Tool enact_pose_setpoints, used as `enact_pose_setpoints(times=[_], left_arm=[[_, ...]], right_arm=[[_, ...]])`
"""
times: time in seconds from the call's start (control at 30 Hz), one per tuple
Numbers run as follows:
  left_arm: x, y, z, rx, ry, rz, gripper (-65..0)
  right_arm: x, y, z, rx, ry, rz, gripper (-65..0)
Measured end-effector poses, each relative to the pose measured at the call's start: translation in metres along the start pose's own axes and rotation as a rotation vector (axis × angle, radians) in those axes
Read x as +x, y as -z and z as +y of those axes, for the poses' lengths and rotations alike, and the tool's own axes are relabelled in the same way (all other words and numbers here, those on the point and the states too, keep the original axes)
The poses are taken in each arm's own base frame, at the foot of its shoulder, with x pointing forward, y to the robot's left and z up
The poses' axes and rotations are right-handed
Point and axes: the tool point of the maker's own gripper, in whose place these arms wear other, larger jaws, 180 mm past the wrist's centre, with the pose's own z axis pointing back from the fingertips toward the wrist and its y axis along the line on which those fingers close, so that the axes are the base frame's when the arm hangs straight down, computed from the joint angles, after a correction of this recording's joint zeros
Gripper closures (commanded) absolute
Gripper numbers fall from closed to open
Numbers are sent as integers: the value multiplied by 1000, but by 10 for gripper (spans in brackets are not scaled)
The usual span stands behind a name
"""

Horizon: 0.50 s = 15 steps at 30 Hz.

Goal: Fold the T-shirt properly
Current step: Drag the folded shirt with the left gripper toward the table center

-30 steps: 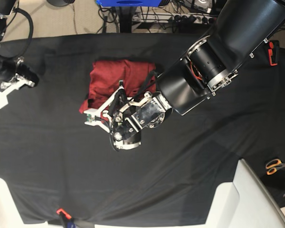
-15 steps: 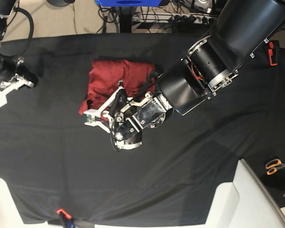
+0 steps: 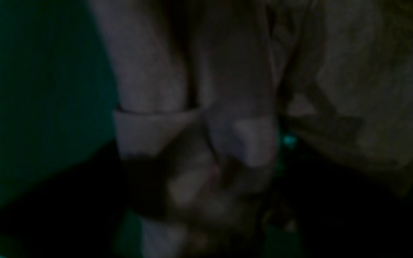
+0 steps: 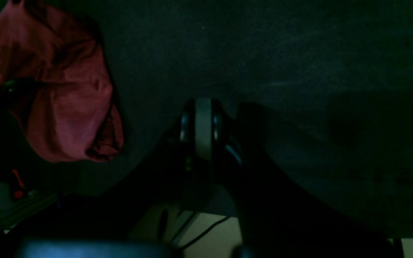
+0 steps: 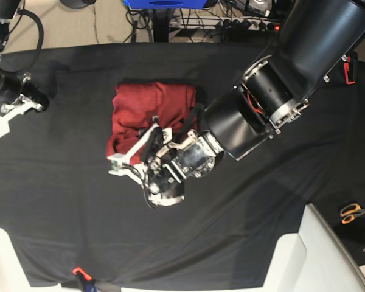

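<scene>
On the counter (image 5: 61, 201), under its black tablecloth (image 5: 243, 91), we count one T-shirt (image 5: 149, 106), and it's folded down into a compact maroon bundle sitting a little left of centre in the base view. Two arms are in play, one hand each. The left hand (image 5: 126, 159) is right at the bundle's near edge, its black fingers (image 5: 118, 163) low at the fabric; from above we see them spread apart in a fork. The left wrist view is dark and blurred: folds and a hemmed cuff of the shirt fill it, and we cannot tell there whether any fabric is pinched. So we call that hand released, fingers apart, nothing visibly gripped.

Over at the far left edge, well apart from the shirt, the right hand (image 5: 6, 115) hangs just above the tablecloth, clenched with nothing in it. Its own camera shows the closed fingers (image 4: 203, 125) edge-on over bare black cloth, with the red bundle (image 4: 66, 104) off to the side.

One pair of orange-handled scissors (image 5: 354, 212) lies at the right edge. We see no containers on the counter.
</scene>
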Motion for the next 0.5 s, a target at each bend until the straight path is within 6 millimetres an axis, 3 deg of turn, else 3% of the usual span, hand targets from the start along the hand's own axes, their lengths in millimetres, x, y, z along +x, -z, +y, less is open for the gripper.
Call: enact_pose_setpoints(times=[0.13, 0.5], left_arm=[[-1, -5, 9, 19, 3, 7, -527], [8, -31, 45, 93, 23, -2, -530]], right_arm=[[0, 0, 0, 1, 0, 0, 0], [4, 1, 3, 5, -4, -7, 0]])
